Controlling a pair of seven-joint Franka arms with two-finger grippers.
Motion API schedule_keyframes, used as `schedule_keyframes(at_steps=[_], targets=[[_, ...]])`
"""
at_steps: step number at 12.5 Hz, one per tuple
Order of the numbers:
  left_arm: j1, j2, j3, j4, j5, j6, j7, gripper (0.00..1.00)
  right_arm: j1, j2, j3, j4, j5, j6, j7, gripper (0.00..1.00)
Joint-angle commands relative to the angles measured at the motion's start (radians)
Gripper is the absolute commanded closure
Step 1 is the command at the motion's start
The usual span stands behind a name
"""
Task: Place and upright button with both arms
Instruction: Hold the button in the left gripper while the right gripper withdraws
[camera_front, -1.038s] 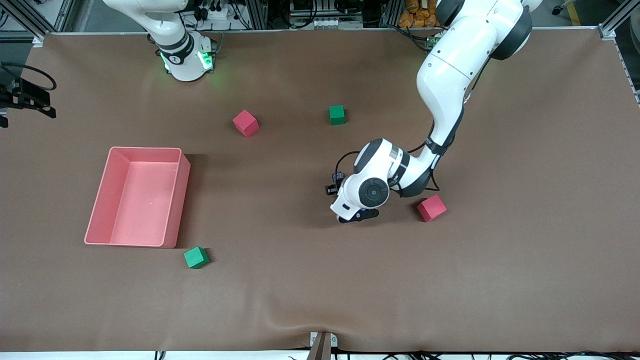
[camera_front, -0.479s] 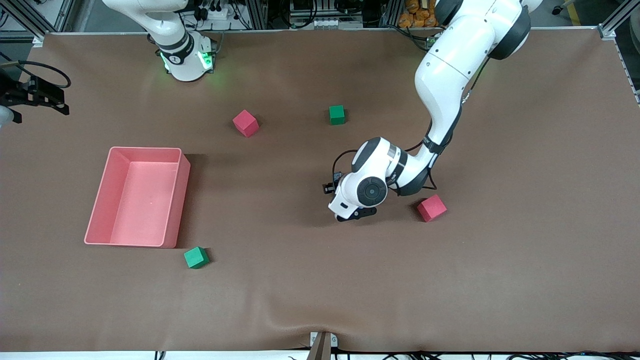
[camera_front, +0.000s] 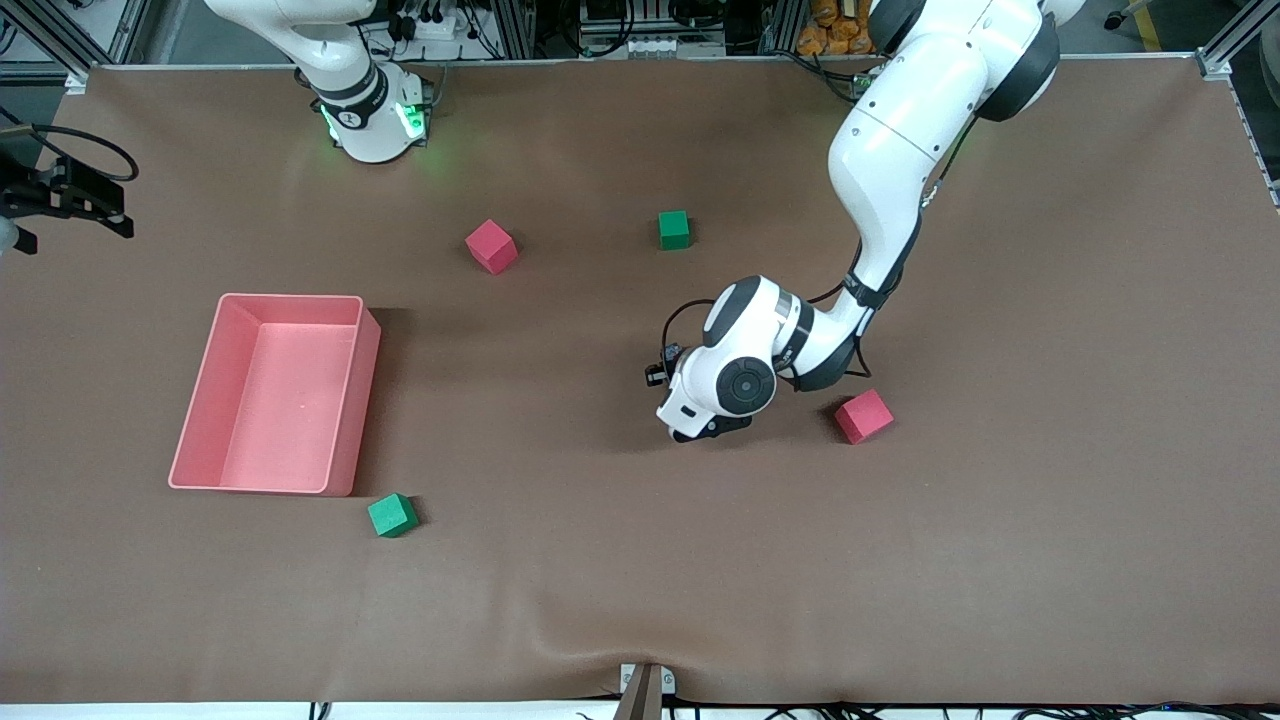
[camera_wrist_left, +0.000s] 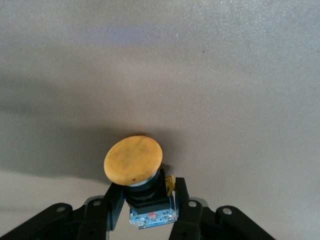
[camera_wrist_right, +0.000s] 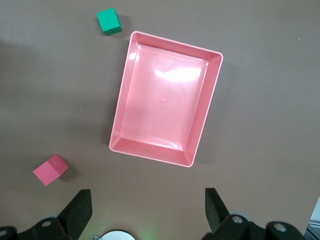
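Near the middle of the front view, slightly to its right, the left gripper (camera_front: 705, 432) is hanging low over the brown table (camera_front: 600, 580), and its wrist view shows its fingers (camera_wrist_left: 107, 210) clamping the black body of the button (camera_wrist_left: 142, 172), the orange cap facing away from the jaws. Whether the button is touching the table I cannot tell. My judgement is that the pick-up is still under way, while setting the button down upright and letting go are what is left.

At the upper left edge of the front view, the right gripper (camera_front: 60, 195) is waiting high with its fingers spread wide and nothing between them.

Counting: one button, one pink tray (camera_front: 275, 480) at centre left, two pink cubes (camera_front: 491, 245) (camera_front: 864, 416) and two green cubes (camera_front: 674, 229) (camera_front: 392, 515).
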Motion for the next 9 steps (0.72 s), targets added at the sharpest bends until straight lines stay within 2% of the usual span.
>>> schedule_keyframes(at_steps=[1,4,7,9], targets=[[-0.01,0.012,0.009,0.015,-0.022,0.017,-0.018,0.71,0.024,-0.027,0.0,-0.022,0.013,0.011,0.099,0.0],[-0.008,0.0,0.009,0.016,-0.021,0.017,-0.039,0.96,0.049,-0.022,-0.001,-0.022,0.016,0.016,0.156,0.0],[-0.014,-0.042,0.005,0.019,-0.01,0.017,-0.137,1.0,0.037,-0.018,-0.007,-0.02,0.129,0.017,0.156,0.0],[-0.037,-0.078,0.013,0.021,-0.002,0.035,-0.191,1.0,0.038,-0.018,-0.007,-0.02,0.131,0.007,0.156,0.0]])
